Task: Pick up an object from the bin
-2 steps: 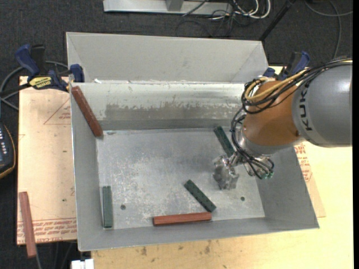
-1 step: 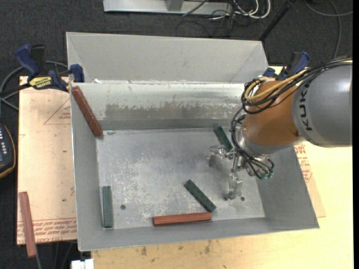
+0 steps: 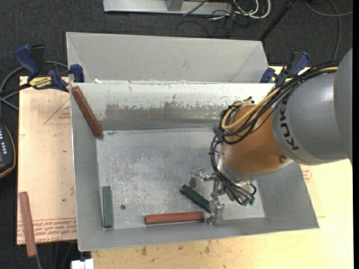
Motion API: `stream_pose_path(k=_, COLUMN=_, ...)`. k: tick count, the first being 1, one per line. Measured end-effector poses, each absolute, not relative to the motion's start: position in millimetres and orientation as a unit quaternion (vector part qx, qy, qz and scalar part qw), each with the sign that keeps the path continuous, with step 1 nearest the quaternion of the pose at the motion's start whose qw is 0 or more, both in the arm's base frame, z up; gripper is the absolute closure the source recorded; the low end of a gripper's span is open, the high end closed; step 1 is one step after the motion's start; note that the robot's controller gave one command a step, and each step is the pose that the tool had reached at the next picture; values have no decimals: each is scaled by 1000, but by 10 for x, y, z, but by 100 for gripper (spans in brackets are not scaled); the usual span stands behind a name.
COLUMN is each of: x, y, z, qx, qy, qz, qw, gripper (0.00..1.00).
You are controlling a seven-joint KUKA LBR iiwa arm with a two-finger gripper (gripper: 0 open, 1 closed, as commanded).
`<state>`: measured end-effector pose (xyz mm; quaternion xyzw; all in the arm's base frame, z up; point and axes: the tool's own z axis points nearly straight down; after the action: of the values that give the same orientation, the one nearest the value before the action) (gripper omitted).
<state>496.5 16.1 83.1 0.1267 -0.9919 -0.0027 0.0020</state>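
From my station I see the arm reaching in from the right, its orange cover (image 3: 249,150) and a loop of cables (image 3: 238,116) hanging over the right half of the grey metal bin (image 3: 157,156); the gripper (image 3: 207,196) is low, close to the floor near the front right corner; its two metal fingers (image 3: 197,177) stand apart, one toward the back and one toward the front, so I read the hand as spread and not clamped on anything; between them runs the right part of a dark green bar (image 3: 192,195), a short flat stick lying tilted, its left end pointing back and left, its right end under the wrist; I cannot tell whether either finger touches it; just in front of it lies a reddish-brown bar (image 3: 174,218), longer, flat on the floor and nearly parallel to the front wall, its right end close to the front finger; whether those two meet I cannot make out; well apart, near the front left corner, a grey-green bar (image 3: 106,207) lies along the left wall; farther back a brown bar (image 3: 87,112) rests slantwise against the left wall near the back corner; the middle of the floor between these pieces is bare scratched metal.
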Motion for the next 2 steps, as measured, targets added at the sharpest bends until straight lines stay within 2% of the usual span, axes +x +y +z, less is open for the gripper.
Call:
stream_pose_path(k=1, x=4842, y=511, z=843, qx=60, qy=-998, qz=-1, qw=-5, gripper=0)
stream_pose_path(k=2, x=4821, y=502, z=830, qx=60, qy=-998, qz=0, qw=-1, gripper=100)
